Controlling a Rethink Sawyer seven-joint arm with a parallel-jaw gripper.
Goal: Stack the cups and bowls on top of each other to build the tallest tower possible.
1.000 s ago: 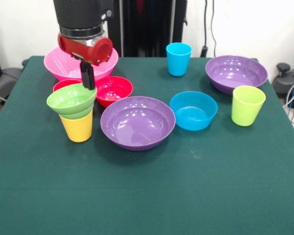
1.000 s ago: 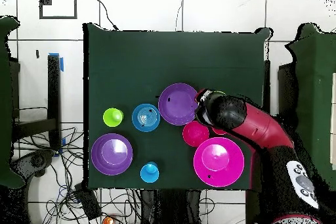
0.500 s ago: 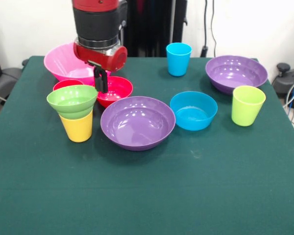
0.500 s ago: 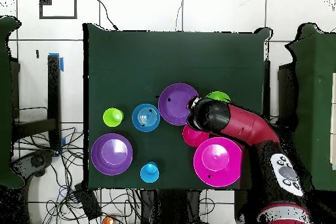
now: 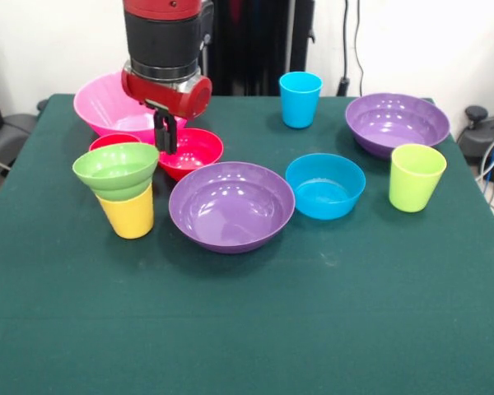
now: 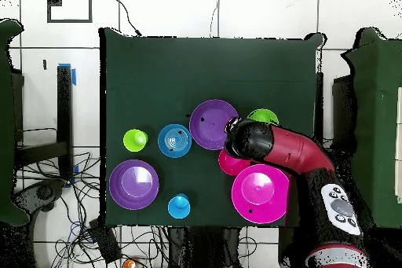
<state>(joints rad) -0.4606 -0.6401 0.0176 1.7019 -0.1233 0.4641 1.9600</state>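
A green bowl rests on a yellow cup at the left, a small tower that leans a little. My gripper hangs just right of the green bowl's rim, over the near edge of the red bowl. Whether it touches either one is unclear. A red cup peeks out behind the green bowl. The big pink bowl stands at the back left. In the overhead view the arm covers the gripper, with the green bowl beside it.
A purple bowl sits in the middle with a blue bowl to its right. A lime green cup, a second purple bowl and a blue cup stand on the right side and at the back.
My gripper left the green bowl's rim, swung right over the red bowl, then edged back left. The green bowl and yellow cup shifted slightly left and now lean.
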